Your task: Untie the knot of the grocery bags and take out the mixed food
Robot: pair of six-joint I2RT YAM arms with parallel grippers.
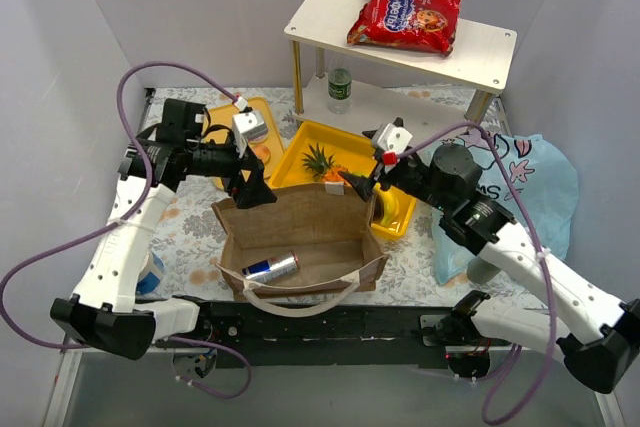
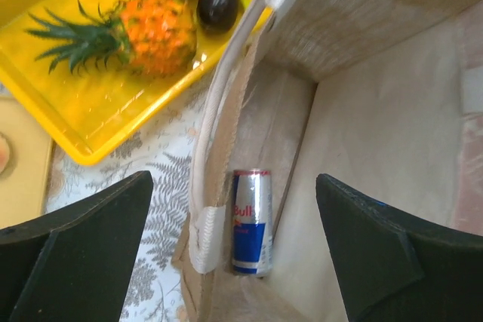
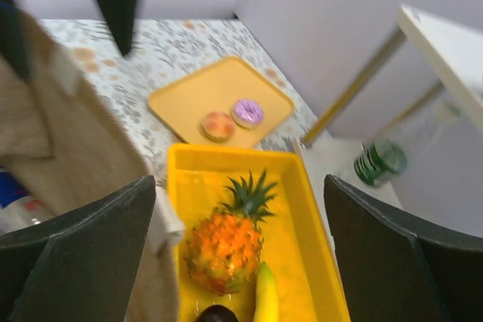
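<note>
The brown paper bag stands open mid-table with a silver-blue can lying inside. My left gripper is open over the bag's far left rim. In the left wrist view its fingers straddle the bag wall and cream handle, with the can below between them. My right gripper is open and empty at the bag's far right corner, above the pineapple and banana. The light-blue plastic bag lies at the right, under my right arm.
A deep yellow tray behind the bag holds the pineapple, a banana and a dark fruit. A flat tray holds two doughnuts. A white shelf carries the red cookie packet, with a green bottle beneath.
</note>
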